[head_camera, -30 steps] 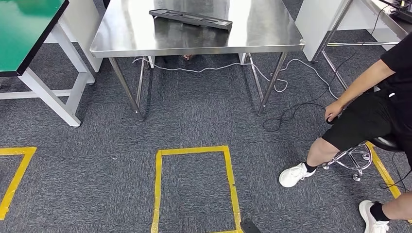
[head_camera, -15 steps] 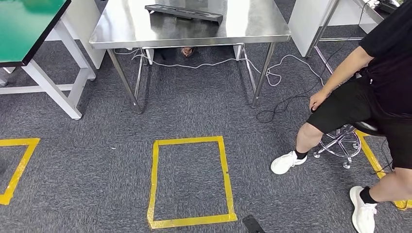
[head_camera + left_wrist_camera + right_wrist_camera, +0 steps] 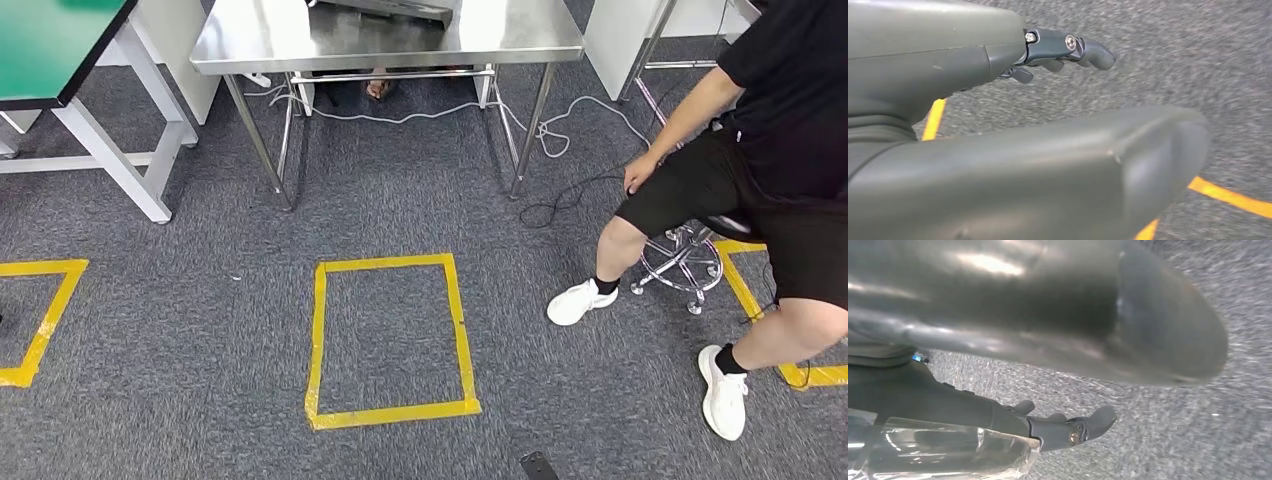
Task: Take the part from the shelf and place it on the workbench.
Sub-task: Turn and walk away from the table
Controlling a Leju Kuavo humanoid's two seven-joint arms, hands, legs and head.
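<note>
A dark, long flat part (image 3: 385, 8) lies on the steel workbench (image 3: 300, 45) at the far edge of the head view, mostly cut off by the picture's edge. My left hand (image 3: 1023, 170) hangs over the grey carpet, thumb and fingers (image 3: 1068, 47) apart, with nothing in it. My right hand (image 3: 1038, 315) also hangs over the carpet, its thumb apart from its fingers (image 3: 1073, 432), and holds nothing. A clear plastic film (image 3: 948, 450) lies along the base of the right hand's fingers.
A person (image 3: 770, 150) sits on a rolling stool (image 3: 685, 265) to the right, legs stretched onto the carpet. A yellow tape rectangle (image 3: 388, 335) marks the floor ahead. A green-topped table (image 3: 50, 50) stands at the left. Cables (image 3: 570, 150) trail under the workbench.
The camera has moved: the whole scene has slid toward the far edge, so the workbench and part are nearly out of the picture and the tape rectangle shows in full.
</note>
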